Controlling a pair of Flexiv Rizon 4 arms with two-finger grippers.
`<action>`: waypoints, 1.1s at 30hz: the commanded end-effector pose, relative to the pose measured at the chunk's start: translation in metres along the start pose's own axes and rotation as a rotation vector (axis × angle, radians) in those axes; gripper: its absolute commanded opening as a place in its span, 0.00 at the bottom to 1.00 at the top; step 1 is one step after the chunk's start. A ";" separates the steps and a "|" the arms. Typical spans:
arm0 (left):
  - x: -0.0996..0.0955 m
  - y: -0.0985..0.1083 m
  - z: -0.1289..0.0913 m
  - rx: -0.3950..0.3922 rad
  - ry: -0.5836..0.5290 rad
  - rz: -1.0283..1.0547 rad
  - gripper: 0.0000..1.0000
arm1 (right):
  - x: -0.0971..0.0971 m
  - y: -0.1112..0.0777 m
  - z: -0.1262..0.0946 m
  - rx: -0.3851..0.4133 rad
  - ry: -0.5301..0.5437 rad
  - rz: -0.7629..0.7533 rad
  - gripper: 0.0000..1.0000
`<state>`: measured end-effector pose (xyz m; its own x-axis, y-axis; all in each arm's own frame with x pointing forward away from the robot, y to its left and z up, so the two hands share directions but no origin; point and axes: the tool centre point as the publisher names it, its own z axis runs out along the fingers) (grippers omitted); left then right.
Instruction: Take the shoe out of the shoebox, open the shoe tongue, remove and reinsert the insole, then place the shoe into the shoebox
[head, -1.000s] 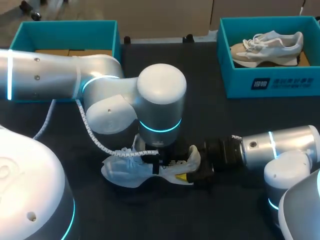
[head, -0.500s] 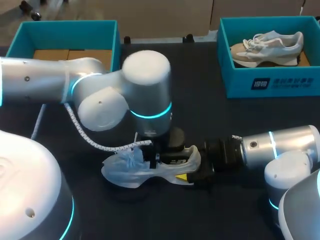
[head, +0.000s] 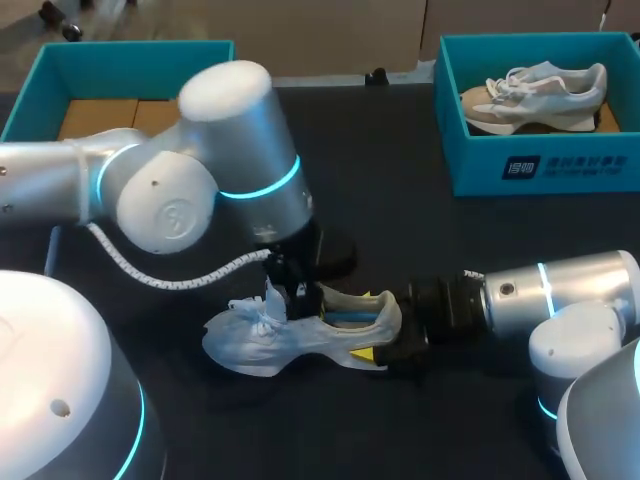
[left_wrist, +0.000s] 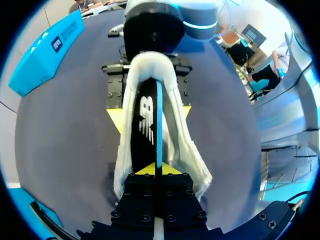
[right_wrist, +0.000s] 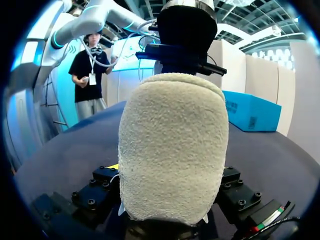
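A white shoe (head: 255, 340) lies on its sole on the black table, toe to the left. My right gripper (head: 392, 345) is shut on its heel; the fuzzy heel (right_wrist: 172, 145) fills the space between its fingers (right_wrist: 95, 187). My left gripper (head: 293, 297) hangs over the shoe's opening, shut on the front of the dark, blue-edged insole (left_wrist: 147, 125). In the left wrist view the insole stands on edge inside the shoe (left_wrist: 185, 145), running from my left gripper (left_wrist: 155, 170) toward the heel, where the right gripper's yellow fingertips (left_wrist: 116, 119) flank the shoe.
A teal shoebox (head: 130, 55) with brown cardboard inside stands at the back left, partly behind my left arm. Another teal shoebox (head: 540, 165) at the back right holds a second pale shoe (head: 535, 95).
My left arm's wrist has swung left and back, uncovering the shoe's opening, and its fingers have closed on the insole. The right arm and the shoe have stayed put.
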<state>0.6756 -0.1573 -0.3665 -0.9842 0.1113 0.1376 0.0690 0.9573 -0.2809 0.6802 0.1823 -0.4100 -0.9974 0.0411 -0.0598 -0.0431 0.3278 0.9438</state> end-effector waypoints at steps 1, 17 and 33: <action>0.003 0.008 -0.013 0.099 -0.004 0.000 0.00 | 0.001 0.001 0.001 0.004 -0.001 0.000 0.00; -0.001 0.017 -0.037 0.203 -0.108 -0.097 0.00 | 0.001 0.001 0.001 0.004 -0.001 0.000 0.00; 0.005 -0.023 -0.053 0.187 -0.205 -0.013 0.57 | 0.001 0.001 0.001 0.004 -0.001 0.000 0.00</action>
<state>0.6809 -0.1578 -0.3141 -0.9989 0.0264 -0.0382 0.0412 0.8820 -0.4695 0.6800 0.1826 -0.4102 -0.9974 0.0413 -0.0597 -0.0429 0.3284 0.9436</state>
